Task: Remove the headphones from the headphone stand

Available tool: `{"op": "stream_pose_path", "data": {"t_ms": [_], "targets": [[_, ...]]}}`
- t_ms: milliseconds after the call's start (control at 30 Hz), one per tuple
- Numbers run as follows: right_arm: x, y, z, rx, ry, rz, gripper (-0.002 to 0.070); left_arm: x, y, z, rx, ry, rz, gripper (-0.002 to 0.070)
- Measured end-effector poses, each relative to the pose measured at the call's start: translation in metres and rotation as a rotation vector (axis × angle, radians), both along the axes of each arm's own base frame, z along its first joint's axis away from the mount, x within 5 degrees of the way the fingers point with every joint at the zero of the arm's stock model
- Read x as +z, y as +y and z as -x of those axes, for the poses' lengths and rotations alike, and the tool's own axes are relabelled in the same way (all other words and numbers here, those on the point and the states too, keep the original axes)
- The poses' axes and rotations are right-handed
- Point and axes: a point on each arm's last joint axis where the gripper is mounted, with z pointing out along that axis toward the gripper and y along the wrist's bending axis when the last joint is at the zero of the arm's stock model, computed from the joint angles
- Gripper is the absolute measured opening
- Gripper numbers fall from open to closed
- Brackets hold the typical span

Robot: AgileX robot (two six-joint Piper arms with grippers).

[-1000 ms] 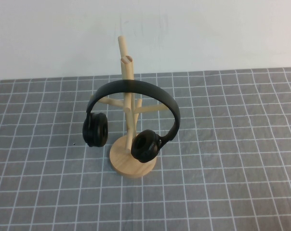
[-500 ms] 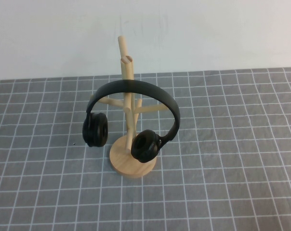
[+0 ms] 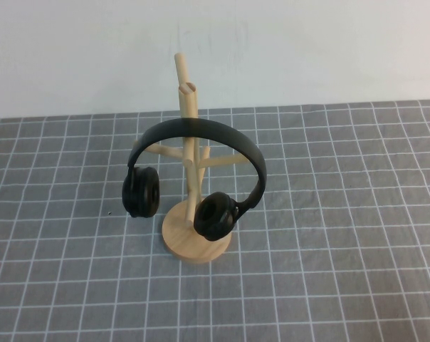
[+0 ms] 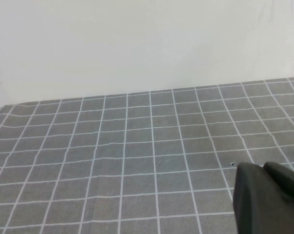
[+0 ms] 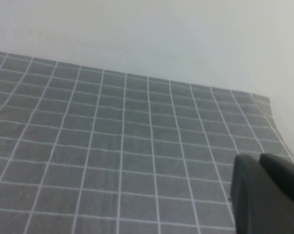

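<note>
Ana: High view first. Where are the headphones point(image 3: 193, 167)?

Ben: Hanging on the headphone stand point(image 3: 196, 239), in the middle of the gray mat point(image 3: 357, 214). Going left to right, one ear cup hangs off to the left of the stand's round base, the band arches over the trunk, and the other cup sits in front of the base.

Ana: So the band runs left to right?

Ben: Yes, a bit slanted. It must come up off the pegs.

Ana: And the arms?

Ben: Neither shows from up high. The left gripper point(image 4: 268, 200) is closed on nothing, out over bare mat. The right gripper point(image 5: 266, 195) is over bare mat too; I cannot tell if it is open.

Ana: Which is nearer?

Ben: I cannot tell.
</note>
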Motion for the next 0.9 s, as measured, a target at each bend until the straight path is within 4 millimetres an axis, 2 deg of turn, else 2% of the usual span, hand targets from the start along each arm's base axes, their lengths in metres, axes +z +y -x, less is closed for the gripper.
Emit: {"op": "stream_pose_path", "data": {"t_ms": [200,700,800,900], "targets": [[-0.011,-0.004,0.003,-0.057,0.121,-0.030,-0.0008,0.000,0.000,0.000,0.000,0.000,-0.002,-0.0006],[-0.011,-0.004,0.003,-0.061,0.119,-0.047,-0.0008,0.001,0.000,0.000,-0.001,-0.007,-0.004,-0.0006],[-0.011,-0.004,0.003,-0.069,0.117,-0.084,-0.0008,0.008,-0.002,-0.001,-0.020,-0.092,0.002,-0.0006],[-0.011,-0.004,0.003,-0.074,0.116,-0.106,-0.0008,0.024,-0.005,0.000,-0.060,-0.268,0.015,-0.0006]]}}
